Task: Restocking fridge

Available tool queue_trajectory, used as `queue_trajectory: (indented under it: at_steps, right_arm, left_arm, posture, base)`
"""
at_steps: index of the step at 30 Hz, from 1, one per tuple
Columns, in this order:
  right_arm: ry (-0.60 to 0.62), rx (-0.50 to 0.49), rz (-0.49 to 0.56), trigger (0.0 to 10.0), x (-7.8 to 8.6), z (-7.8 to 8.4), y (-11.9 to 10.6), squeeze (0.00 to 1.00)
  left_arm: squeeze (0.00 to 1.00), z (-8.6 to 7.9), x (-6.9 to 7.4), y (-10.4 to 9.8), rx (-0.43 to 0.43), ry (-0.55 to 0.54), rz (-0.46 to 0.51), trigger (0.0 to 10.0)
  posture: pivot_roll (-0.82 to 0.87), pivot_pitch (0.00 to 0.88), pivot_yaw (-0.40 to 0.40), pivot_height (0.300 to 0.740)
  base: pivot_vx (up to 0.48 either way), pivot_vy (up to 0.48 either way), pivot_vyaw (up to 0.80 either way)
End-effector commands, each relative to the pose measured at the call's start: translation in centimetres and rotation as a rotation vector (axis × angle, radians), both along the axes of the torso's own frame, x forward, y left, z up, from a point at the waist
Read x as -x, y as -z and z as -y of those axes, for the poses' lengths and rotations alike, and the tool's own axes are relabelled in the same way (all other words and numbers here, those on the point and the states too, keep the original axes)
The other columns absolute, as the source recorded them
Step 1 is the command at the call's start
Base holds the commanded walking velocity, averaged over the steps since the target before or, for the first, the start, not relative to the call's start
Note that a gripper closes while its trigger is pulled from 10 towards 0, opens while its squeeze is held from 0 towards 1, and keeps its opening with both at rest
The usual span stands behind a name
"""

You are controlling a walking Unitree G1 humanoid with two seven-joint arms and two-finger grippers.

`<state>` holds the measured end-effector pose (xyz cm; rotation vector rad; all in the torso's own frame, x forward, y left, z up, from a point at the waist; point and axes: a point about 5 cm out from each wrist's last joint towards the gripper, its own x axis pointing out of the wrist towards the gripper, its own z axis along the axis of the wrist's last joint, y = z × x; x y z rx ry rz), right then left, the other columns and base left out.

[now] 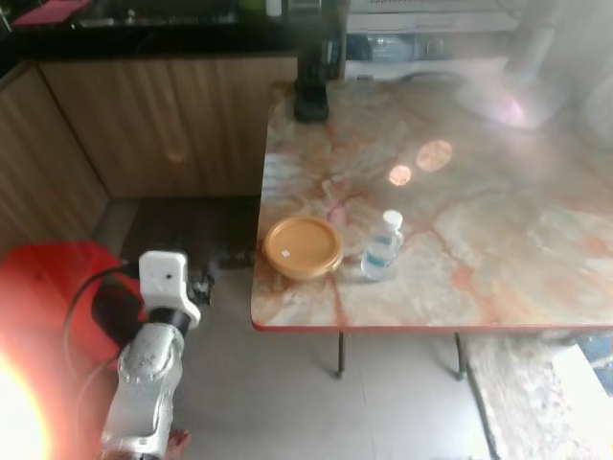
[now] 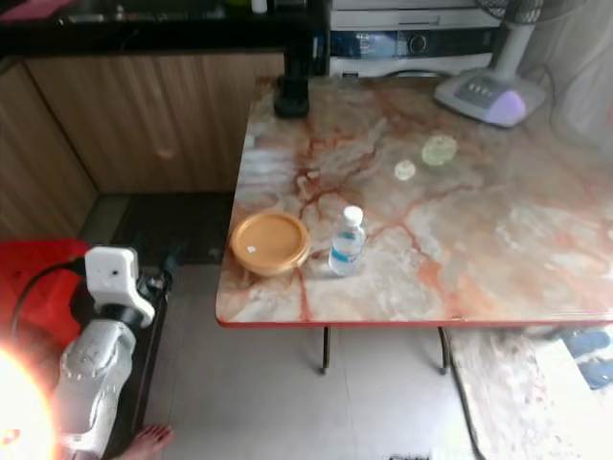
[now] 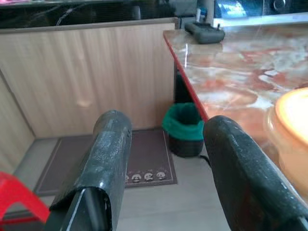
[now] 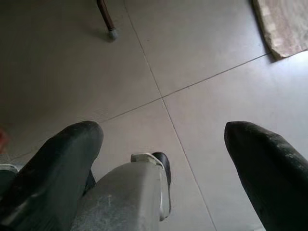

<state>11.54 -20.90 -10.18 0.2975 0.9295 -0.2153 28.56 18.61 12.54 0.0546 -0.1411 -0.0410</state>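
A small clear water bottle with a white cap stands upright on the marble-patterned tabletop, near its front edge. Just beside it, on the robot's left, sits an orange lidded bowl, close to the front left corner; the two look slightly apart. Farther back on the tabletop are a black object at the far left edge and the pale base of a fan.

The left claw is raised beside the tabletop's left edge, wide open and empty, its two black fingers spread with wooden cabinets, a dark floor mat and a green-topped bin seen between them. The left arm rises from the lower left, next to a red stool.

The right claw hangs over the grey tiled floor, also wide open and holding nothing, with a table leg and the corner of a rug beyond it
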Motion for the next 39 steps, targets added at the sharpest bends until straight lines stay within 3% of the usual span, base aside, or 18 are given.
queue_trajectory:
  at_steps: [1,6,14,16,20,22,25,26,29,39]
  right_arm:
    - [0.022,0.015,-0.036,10.0,1.3,0.8,0.2,0.00]
    - [0.019,0.016,-0.035,10.0,1.3,0.8,0.2,0.00]
    - [0.016,0.015,-0.034,10.0,1.3,0.7,0.2,0.00]
    - [0.015,0.015,-0.034,10.0,1.3,0.7,0.2,0.00]
    - [0.013,0.016,-0.036,10.0,1.3,0.7,0.2,0.00]
    - [0.015,0.015,-0.036,10.0,1.3,0.7,0.2,0.00]
    - [0.014,0.015,-0.037,10.0,1.3,0.7,0.3,0.00]
    - [0.011,0.017,-0.039,10.0,1.3,0.7,0.3,0.00]
    - [0.006,0.020,-0.040,10.0,1.3,0.7,0.2,0.00]
    - [-0.001,0.030,-0.037,10.0,1.3,1.1,0.2,0.00]
  left_arm:
    - [0.00,0.7,-0.1,-0.6,0.008,0.022,0.023,10.0]
    - [0.00,1.7,0.2,-3.3,0.053,0.087,0.138,10.0]
    - [0.00,2.5,0.6,-5.3,0.108,0.141,0.192,10.0]
    - [0.00,2.5,0.7,-5.4,0.116,0.147,0.189,10.0]
    - [0.00,2.3,0.8,-4.9,0.220,0.145,0.144,10.0]
    - [0.00,1.4,0.8,-3.3,0.261,0.107,0.047,10.0]
    - [0.00,0.1,0.9,-2.1,0.290,0.040,0.013,10.0]
    - [1.00,-1.0,1.0,-1.2,0.385,0.005,-0.022,10.0]
    - [1.00,-1.4,0.6,-1.0,0.422,0.027,-0.047,10.0]
    - [1.00,0.0,-0.4,-0.1,0.453,0.160,-0.123,10.0]
  posture:
    - [0.12,0.082,-0.009,0.740]
    - [0.13,0.081,-0.009,0.740]
    - [0.13,0.082,-0.010,0.740]
    - [0.13,0.082,-0.011,0.740]
    - [0.13,0.083,-0.010,0.740]
    - [0.13,0.084,-0.009,0.740]
    - [0.13,0.083,-0.009,0.740]
    - [0.13,0.085,-0.014,0.740]
    - [0.13,0.085,-0.015,0.740]
    - [0.12,0.083,-0.028,0.740]
  base:
    - [0.341,0.000,0.00]
    - [0.068,0.000,0.00]
    - [0.000,0.000,0.00]
    - [0.000,0.000,0.00]
    - [0.000,0.000,0.00]
    - [0.000,0.000,0.00]
    - [0.000,0.000,0.00]
    - [0.000,0.000,0.00]
    - [0.000,0.000,0.00]
    - [0.000,0.000,0.00]
